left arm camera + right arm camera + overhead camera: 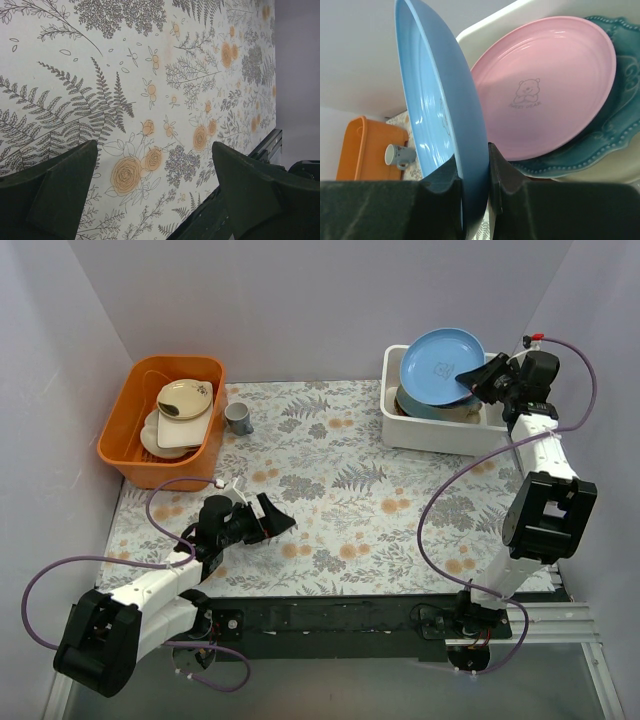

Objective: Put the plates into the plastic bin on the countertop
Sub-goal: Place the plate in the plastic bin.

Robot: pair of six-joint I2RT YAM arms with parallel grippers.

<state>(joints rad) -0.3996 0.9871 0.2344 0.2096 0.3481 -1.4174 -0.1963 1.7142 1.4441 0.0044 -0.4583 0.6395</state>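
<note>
Left hand [278,519] hangs low over the counter [340,490], fingers spread apart, while at far right I see the right hand [470,375], its arm reared upright, clamped on the rim of the light blue plate [438,362], tilted over the plastic bin [430,432] holding the pink plate [545,85] and the teal plate [615,132].

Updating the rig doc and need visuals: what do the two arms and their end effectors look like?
Both match. The left arm and right arm have white links with bulky black joint housings. A thin purple cable loops loosely along each. The left end effector and right end effector are black, each with two matte, blocky wedge-shaped fingers. No markings are legible.
</note>
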